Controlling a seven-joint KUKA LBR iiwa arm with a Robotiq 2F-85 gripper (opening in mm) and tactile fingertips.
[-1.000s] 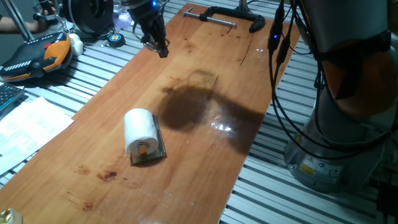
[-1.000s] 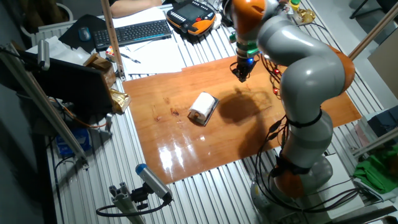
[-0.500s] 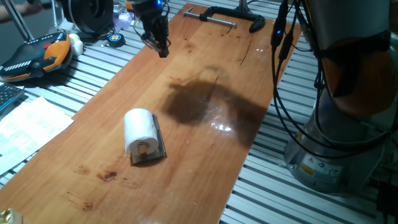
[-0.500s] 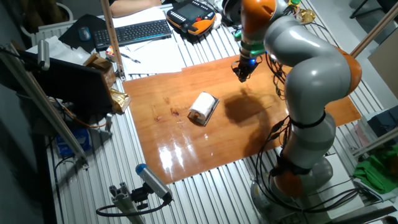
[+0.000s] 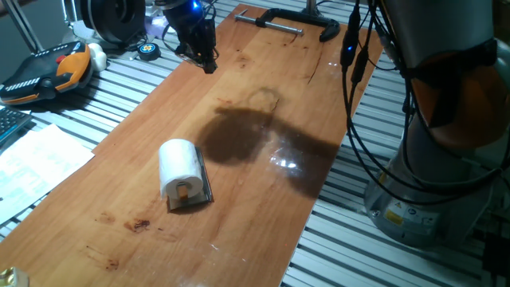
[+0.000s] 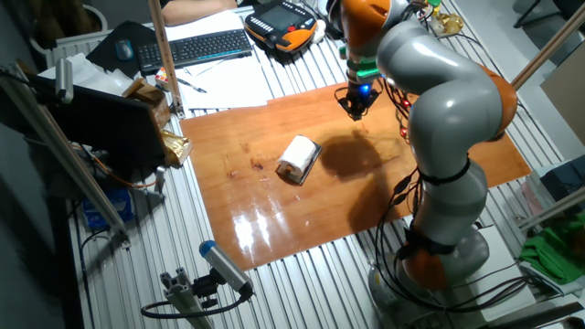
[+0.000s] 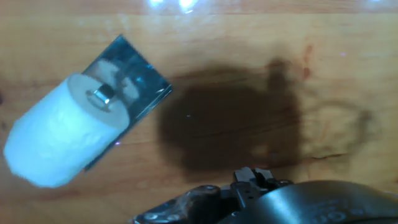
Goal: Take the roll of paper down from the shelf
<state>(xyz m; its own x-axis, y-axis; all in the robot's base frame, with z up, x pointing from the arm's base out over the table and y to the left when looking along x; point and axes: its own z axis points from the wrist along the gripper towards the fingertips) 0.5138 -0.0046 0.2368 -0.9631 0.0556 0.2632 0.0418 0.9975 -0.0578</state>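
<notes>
Wooden board [image 5: 263, 183] bearing shelf [image 5: 201, 185], clamp [image 5: 287, 19].

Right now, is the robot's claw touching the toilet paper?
Apart. One fixed view shows the gripper far up the board, bare wood between it and the roll of paper.

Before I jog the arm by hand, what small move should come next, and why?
Probably bring the claw across the board toward the roll of paper. The claw hangs well apart from it, near the far end, and the roll lies on the shelf, ungrasped.
</notes>
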